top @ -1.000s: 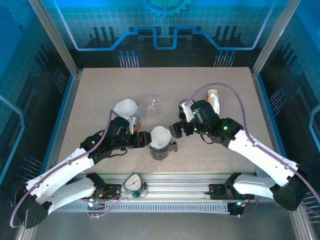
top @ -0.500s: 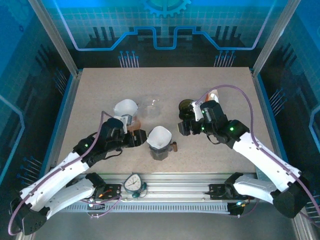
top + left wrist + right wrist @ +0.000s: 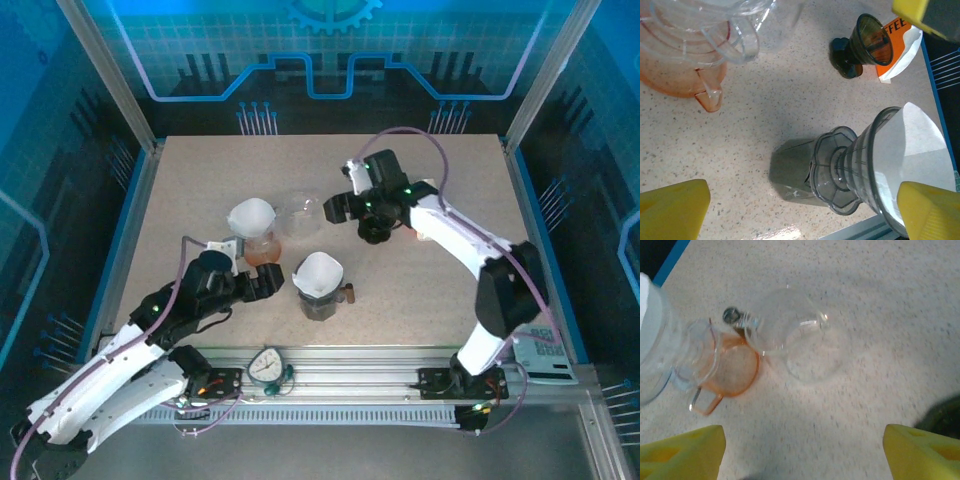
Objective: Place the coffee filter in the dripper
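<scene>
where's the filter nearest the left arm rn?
Top view: front-centre of the table, filter seated in the grey dripper, just right of the left gripper, pink carafe behind-left of it.

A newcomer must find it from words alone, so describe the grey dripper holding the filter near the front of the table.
Start at the middle of the near edge of the table and look slightly inward. There the smoky grey dripper stands on a dark vessel, lined with a white filter. The other filter-lined dripper sits further back on a pink carafe.
</scene>
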Robot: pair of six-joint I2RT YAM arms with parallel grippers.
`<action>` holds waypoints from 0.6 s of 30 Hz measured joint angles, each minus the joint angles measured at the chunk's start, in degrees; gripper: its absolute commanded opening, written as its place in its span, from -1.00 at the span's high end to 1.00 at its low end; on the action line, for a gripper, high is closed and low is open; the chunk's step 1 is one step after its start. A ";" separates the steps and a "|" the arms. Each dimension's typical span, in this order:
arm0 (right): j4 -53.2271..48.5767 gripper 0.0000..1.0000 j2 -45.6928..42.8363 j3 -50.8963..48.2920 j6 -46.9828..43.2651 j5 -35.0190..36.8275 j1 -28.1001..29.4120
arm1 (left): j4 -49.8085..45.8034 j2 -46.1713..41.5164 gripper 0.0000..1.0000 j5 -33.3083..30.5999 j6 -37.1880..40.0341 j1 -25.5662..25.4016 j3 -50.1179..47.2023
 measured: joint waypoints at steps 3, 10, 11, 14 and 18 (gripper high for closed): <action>-0.04 -0.60 6.97 5.95 -0.85 -1.27 0.00 | -0.44 -0.94 -0.98 0.00 -0.15 0.07 -0.70; -3.72 -0.50 20.39 20.00 -3.41 -1.44 0.87 | -1.01 -1.31 -0.98 0.00 -0.35 0.22 -1.33; -4.44 -0.49 21.75 21.64 -3.80 -1.38 1.05 | -1.11 -1.33 -0.98 0.00 -0.35 0.22 -1.36; -6.80 -0.41 24.92 25.88 -4.83 -1.20 1.70 | -1.36 -1.38 -0.98 0.00 -0.37 0.22 -1.42; -9.66 -0.30 28.22 30.58 -5.77 -0.81 2.27 | -1.51 -1.38 -0.98 0.00 -0.37 0.22 -1.68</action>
